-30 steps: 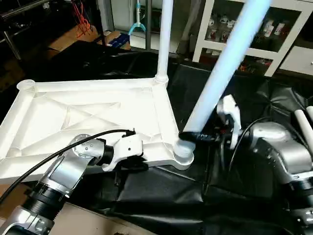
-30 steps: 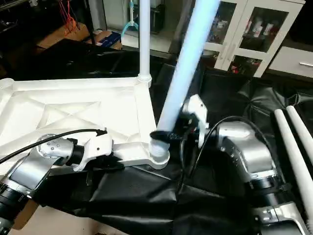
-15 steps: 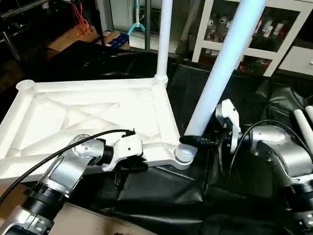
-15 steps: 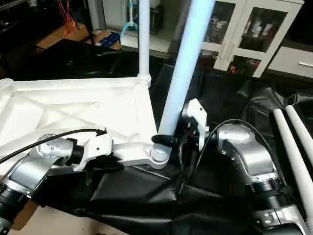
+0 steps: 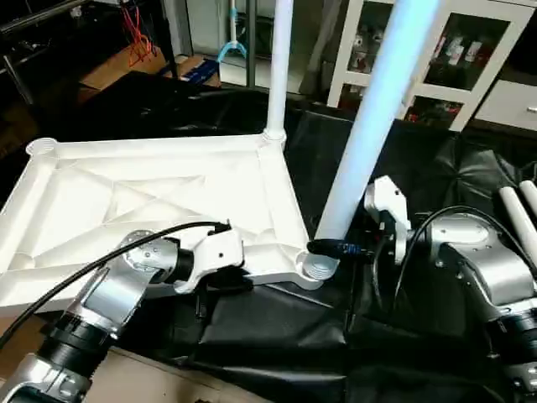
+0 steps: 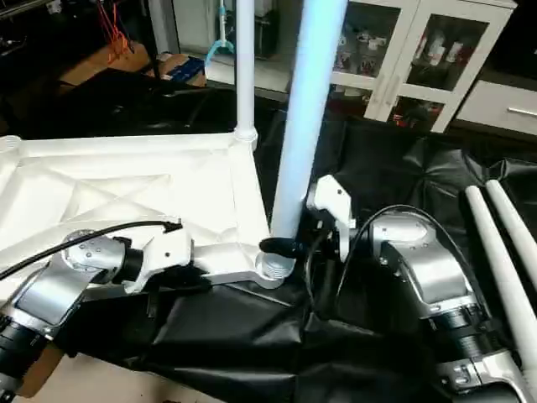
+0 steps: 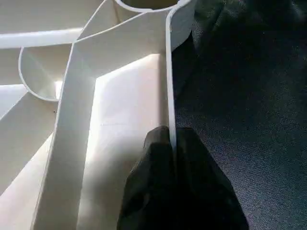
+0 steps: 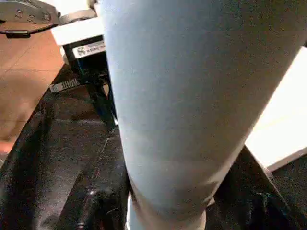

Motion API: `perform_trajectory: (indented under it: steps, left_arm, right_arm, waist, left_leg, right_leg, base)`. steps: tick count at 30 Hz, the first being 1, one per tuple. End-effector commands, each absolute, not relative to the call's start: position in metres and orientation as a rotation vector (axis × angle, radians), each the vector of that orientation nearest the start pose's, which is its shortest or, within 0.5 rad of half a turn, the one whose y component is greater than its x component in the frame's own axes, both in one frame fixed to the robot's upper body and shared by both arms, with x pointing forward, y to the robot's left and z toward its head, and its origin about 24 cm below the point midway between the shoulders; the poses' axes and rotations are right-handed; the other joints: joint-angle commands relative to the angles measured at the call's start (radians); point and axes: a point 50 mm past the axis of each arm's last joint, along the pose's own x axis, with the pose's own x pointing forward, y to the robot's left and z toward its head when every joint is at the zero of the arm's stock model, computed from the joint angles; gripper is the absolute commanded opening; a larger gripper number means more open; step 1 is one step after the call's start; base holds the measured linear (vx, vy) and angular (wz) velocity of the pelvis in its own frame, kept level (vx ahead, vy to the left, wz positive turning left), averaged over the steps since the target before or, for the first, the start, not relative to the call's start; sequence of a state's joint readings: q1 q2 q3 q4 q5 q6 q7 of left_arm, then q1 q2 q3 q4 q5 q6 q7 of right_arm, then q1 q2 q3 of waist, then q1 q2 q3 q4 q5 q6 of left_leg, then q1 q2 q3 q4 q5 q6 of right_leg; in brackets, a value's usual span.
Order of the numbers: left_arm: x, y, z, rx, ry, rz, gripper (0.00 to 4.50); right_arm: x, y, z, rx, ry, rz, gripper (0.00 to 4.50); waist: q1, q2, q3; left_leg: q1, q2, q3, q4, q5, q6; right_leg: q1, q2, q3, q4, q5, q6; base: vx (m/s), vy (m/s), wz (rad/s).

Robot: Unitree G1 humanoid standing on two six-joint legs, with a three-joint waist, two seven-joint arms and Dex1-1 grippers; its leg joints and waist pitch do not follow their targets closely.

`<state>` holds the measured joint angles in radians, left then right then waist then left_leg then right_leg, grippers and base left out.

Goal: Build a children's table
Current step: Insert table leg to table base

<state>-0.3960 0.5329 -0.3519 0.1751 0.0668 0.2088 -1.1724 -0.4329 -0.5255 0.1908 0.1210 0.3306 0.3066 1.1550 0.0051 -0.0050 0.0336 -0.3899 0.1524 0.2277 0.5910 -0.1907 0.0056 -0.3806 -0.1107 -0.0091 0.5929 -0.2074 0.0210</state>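
Observation:
The children's table top (image 5: 159,197) lies upside down, white, with its X-ribs facing up. One white leg (image 5: 278,75) stands upright in the far right corner socket. My right gripper (image 5: 329,248) is shut on the lower end of a second leg (image 5: 369,126), which stands nearly upright just above the near right corner socket (image 5: 317,268). In the right wrist view black fingers (image 8: 98,201) flank this leg (image 8: 177,105). My left gripper (image 5: 221,282) is shut on the top's near rim. Its fingertips (image 7: 158,143) pinch the thin rim wall (image 7: 169,72).
Black sheeting (image 5: 277,327) covers the work surface under and around the top. Two spare white legs (image 6: 503,252) lie at the right. A white glass-door cabinet (image 6: 419,59) stands behind, and a black cable (image 5: 75,277) runs along my left forearm.
The leg in my right gripper has swung from a strong lean to nearly upright, and its lower end is still just above the near right socket. The left gripper has not moved.

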Motion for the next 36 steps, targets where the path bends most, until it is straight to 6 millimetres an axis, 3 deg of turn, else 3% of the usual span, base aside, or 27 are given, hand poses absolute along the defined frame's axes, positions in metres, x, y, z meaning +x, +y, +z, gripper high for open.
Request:
perform_trajectory:
  steps: [1,5,10,15,23,36]
  left_arm:
    - [0.272,0.146,0.045,0.603,0.517,-1.368,0.00]
    - [0.272,0.146,0.045,0.604,0.516,-1.368,0.00]
    - [0.272,0.146,0.045,0.605,0.518,-1.368,0.00]
    - [0.271,0.147,0.044,0.605,0.522,-1.365,0.00]
    - [0.271,0.146,0.044,0.605,0.521,-1.367,0.00]
    - [0.270,0.147,0.044,0.605,0.523,-1.366,0.00]
  right_arm:
    - [0.292,-0.149,0.103,-0.231,0.221,1.310,1.84]
    - [0.295,-0.141,0.102,-0.228,0.198,1.318,1.84]
    - [0.295,-0.135,0.095,-0.260,0.211,1.347,1.84]
    - [0.295,-0.133,0.090,-0.276,0.220,1.358,1.84]
    - [0.298,-0.127,0.092,-0.158,0.204,1.369,1.84]
    - [0.300,-0.123,0.088,-0.125,0.229,1.371,1.84]
  waist:
    - [-0.001,-0.007,-0.045]
    - [-0.004,-0.007,-0.047]
    - [-0.003,-0.008,-0.047]
    - [-0.006,-0.009,-0.045]
    - [-0.008,-0.007,-0.045]
    - [-0.011,-0.008,-0.043]
  left_leg:
    - [0.035,0.080,-0.041,-0.075,-0.190,0.051]
    - [0.037,0.079,-0.042,-0.076,-0.195,0.037]
    - [0.036,0.078,-0.040,-0.073,-0.177,0.049]
    - [0.036,0.079,-0.042,-0.076,-0.216,0.034]
    - [0.037,0.079,-0.042,-0.078,-0.230,0.025]
    - [0.036,0.079,-0.042,-0.080,-0.235,0.018]
  right_leg:
    - [0.014,-0.034,0.019,-0.052,-0.072,-0.261]
    - [0.012,-0.031,0.018,-0.051,-0.076,-0.259]
    - [0.013,-0.031,0.017,-0.048,-0.046,-0.263]
    - [0.012,-0.031,0.018,-0.051,-0.093,-0.254]
    - [0.011,-0.029,0.018,-0.052,-0.093,-0.256]
    - [0.009,-0.030,0.019,-0.052,-0.105,-0.253]
  base:
    - [0.000,0.000,0.00]
    - [0.000,0.000,0.00]
    - [0.000,0.000,0.00]
    - [0.000,0.000,0.00]
    - [0.000,0.000,0.00]
    - [0.000,0.000,0.00]
